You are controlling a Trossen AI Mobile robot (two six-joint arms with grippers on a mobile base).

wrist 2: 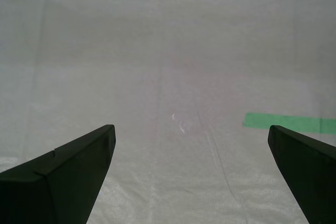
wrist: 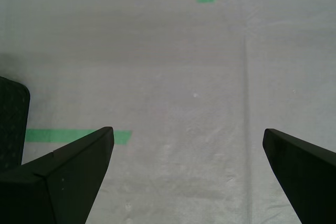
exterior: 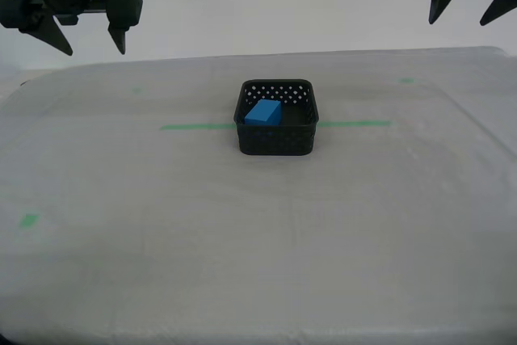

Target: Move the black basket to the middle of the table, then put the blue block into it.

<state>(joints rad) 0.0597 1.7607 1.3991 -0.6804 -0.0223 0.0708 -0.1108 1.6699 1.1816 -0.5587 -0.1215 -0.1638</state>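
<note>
Black perforated plastic, the small rectangular basket (exterior: 275, 119) sits mid-table on the whitish-grey cloth table (exterior: 258, 240), astride the thin green tape line (exterior: 194, 127), with the bright-blue solid block (exterior: 263, 113) inside. Both steps look done. My first gripper (wrist: 188, 174) and second gripper (wrist 2: 191, 174) hang spread wide and empty; only retreat seems left.

- We find no readable text, labels, brands or numbers in any view.
- The only markings are plain green tape on the table (exterior: 121, 264): a thin line (exterior: 355, 124) and small marks (exterior: 29, 220), none lettered.
- The black basket (exterior: 276, 141) and the blue block (exterior: 262, 113) carry no print.
</note>
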